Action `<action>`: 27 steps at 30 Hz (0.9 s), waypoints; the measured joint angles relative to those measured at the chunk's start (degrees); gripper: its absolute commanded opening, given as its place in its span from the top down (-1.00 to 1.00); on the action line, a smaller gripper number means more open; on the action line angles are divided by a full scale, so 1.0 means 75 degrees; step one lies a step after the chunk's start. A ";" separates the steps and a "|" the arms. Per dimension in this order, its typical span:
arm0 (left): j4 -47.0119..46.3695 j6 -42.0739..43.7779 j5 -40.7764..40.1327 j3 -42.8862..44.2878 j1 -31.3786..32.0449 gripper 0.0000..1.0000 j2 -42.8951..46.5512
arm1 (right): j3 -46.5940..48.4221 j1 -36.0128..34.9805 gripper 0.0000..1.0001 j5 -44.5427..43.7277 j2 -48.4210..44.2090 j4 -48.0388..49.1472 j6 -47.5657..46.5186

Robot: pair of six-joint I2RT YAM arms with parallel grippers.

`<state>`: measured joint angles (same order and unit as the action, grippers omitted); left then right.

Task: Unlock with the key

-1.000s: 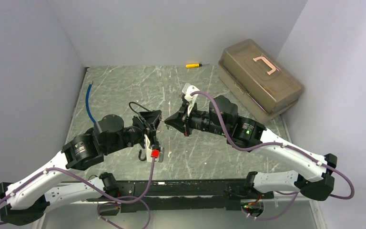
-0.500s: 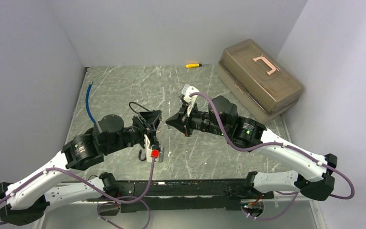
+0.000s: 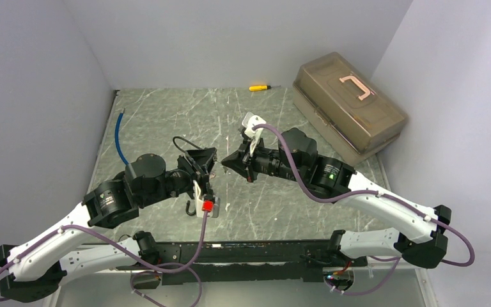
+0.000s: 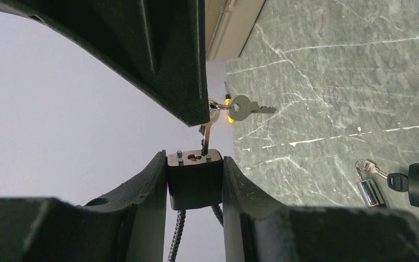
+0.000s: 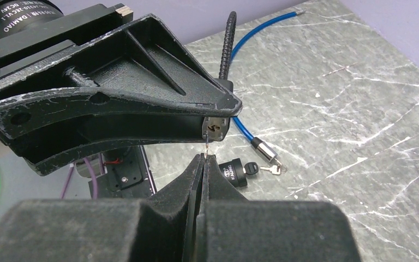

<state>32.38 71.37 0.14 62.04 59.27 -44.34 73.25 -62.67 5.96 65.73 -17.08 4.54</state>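
The left fingers [image 4: 144, 204] pinch a black lock [image 4: 195, 183] by its sides, held up over the middle of the counter [image 3: 166, 115]. The right fingers [image 5: 185, 191], pressed together, grip a key [image 4: 205, 137] with its tip at the lock's keyhole. A second key [image 4: 248, 107] dangles from the ring. A closed box [image 3: 348, 102] stands in the far right corner; I can't make out its contents.
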 measured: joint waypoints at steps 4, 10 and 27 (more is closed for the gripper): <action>0.0006 0.0000 0.0000 0.0000 0.0000 1.00 0.0009 | 0.0000 0.0000 1.00 -0.0012 0.0058 0.0023 -0.0026; 0.0009 0.0000 0.0000 0.0000 0.0000 1.00 0.0067 | 0.0000 0.0000 1.00 -0.0029 0.0096 0.0058 -0.0064; 0.0006 0.0003 0.0015 -0.0058 0.0000 1.00 0.0099 | 0.0087 0.0000 1.00 -0.0137 0.0096 0.0146 -0.0079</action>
<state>32.42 71.40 0.25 61.60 59.27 -43.59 73.91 -62.67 4.93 66.46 -15.99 3.95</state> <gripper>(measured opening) 0.368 0.007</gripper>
